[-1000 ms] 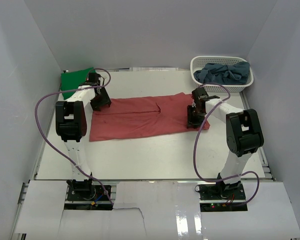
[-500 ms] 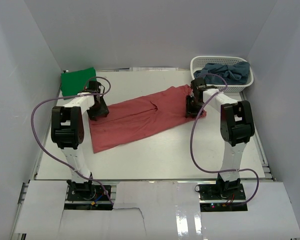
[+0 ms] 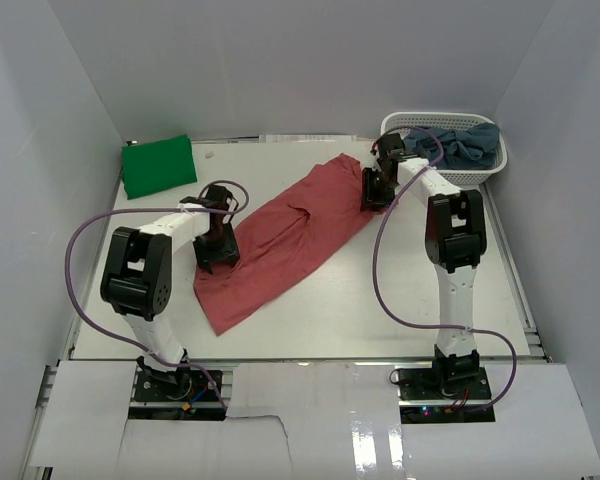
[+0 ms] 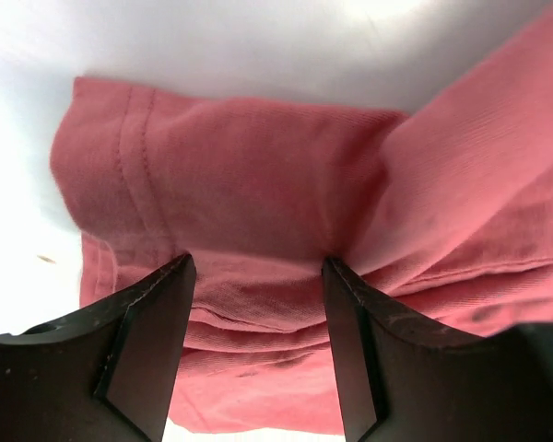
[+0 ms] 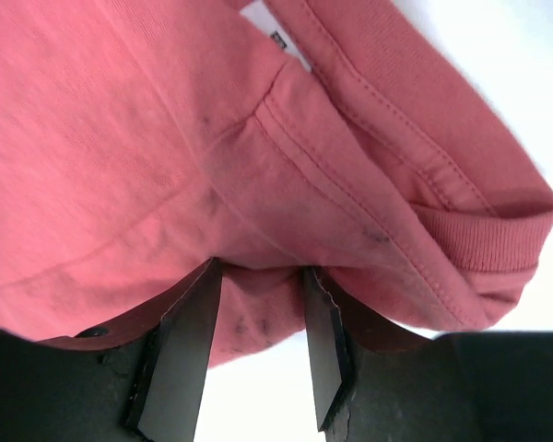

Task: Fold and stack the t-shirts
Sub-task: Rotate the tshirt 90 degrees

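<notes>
The salmon-red t-shirt (image 3: 290,225) lies folded lengthwise in a long strip, running diagonally from near left to far right on the white table. My left gripper (image 3: 217,250) is at its near-left end, and folded layers of red cloth (image 4: 258,166) fill the gap between its fingers (image 4: 152,341). My right gripper (image 3: 373,190) is at the far-right end, part open around a bunch of cloth (image 5: 120,138) beside the ribbed collar. A bright green t-shirt (image 3: 158,165) lies folded at the far left. Grey-blue t-shirts (image 3: 455,142) are heaped in the basket.
The white lattice basket (image 3: 390,128) stands at the far right corner, just behind my right gripper. White walls close in the table on the left, back and right. Purple cables loop from both arms.
The red t-shirt has swung from lying left-to-right to lying diagonally. My left gripper dragged its end nearer and rightward, and my right gripper carried the other end back toward the basket.
</notes>
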`<action>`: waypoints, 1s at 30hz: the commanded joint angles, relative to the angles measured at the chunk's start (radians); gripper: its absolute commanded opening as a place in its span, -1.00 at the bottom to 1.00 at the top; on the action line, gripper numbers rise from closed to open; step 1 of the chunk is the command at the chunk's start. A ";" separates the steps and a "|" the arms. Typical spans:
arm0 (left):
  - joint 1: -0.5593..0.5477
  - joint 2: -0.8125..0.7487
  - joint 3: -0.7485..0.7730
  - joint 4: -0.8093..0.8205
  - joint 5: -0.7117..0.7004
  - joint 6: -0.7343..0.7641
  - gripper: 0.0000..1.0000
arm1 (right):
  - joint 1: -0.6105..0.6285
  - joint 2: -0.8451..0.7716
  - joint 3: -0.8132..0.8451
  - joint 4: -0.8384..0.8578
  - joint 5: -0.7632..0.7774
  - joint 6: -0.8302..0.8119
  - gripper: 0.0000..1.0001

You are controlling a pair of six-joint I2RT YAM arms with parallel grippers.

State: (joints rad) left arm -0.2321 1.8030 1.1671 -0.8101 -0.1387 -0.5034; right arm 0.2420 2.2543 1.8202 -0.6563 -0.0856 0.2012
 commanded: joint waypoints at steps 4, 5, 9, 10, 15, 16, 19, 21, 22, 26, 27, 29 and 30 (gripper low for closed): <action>-0.090 -0.042 -0.090 -0.057 0.109 -0.070 0.37 | -0.004 0.120 0.181 0.012 -0.134 0.012 -0.05; -0.092 -0.047 -0.098 -0.055 0.116 -0.075 0.37 | -0.009 0.132 0.224 0.009 -0.140 0.023 -0.05; -0.102 -0.074 -0.130 -0.061 0.137 -0.078 0.37 | -0.024 0.188 0.318 0.012 -0.178 0.035 -0.02; -0.105 -0.083 -0.139 -0.061 0.137 -0.081 0.37 | -0.026 0.211 0.335 0.011 -0.181 0.035 -0.01; -0.115 -0.181 -0.236 -0.063 0.223 -0.110 0.37 | -0.040 0.248 0.386 0.046 -0.220 0.035 0.05; -0.121 -0.198 -0.251 -0.063 0.250 -0.115 0.37 | -0.041 0.251 0.384 0.061 -0.224 0.040 0.06; -0.136 -0.272 -0.308 -0.064 0.290 -0.142 0.37 | -0.043 0.258 0.384 0.112 -0.244 0.055 0.13; -0.142 -0.332 -0.348 -0.066 0.312 -0.165 0.37 | -0.046 0.264 0.384 0.148 -0.266 0.066 0.16; -0.144 -0.350 -0.360 -0.066 0.330 -0.172 0.37 | -0.047 0.266 0.387 0.161 -0.270 0.081 0.17; -0.147 -0.444 -0.415 -0.074 0.393 -0.210 0.37 | -0.049 0.280 0.396 0.225 -0.302 0.124 0.30; -0.153 -0.462 -0.426 -0.074 0.405 -0.228 0.37 | -0.049 0.292 0.404 0.250 -0.310 0.133 0.32; -0.156 -0.517 -0.454 -0.074 0.436 -0.248 0.38 | -0.049 0.307 0.430 0.271 -0.325 0.164 0.39; -0.161 -0.533 -0.460 -0.074 0.439 -0.260 0.37 | -0.049 0.320 0.441 0.291 -0.332 0.171 0.41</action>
State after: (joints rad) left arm -0.3813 1.3369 0.7250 -0.8780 0.2310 -0.7101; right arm 0.2020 2.5340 2.2044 -0.4648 -0.3851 0.3267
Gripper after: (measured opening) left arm 0.688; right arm 0.693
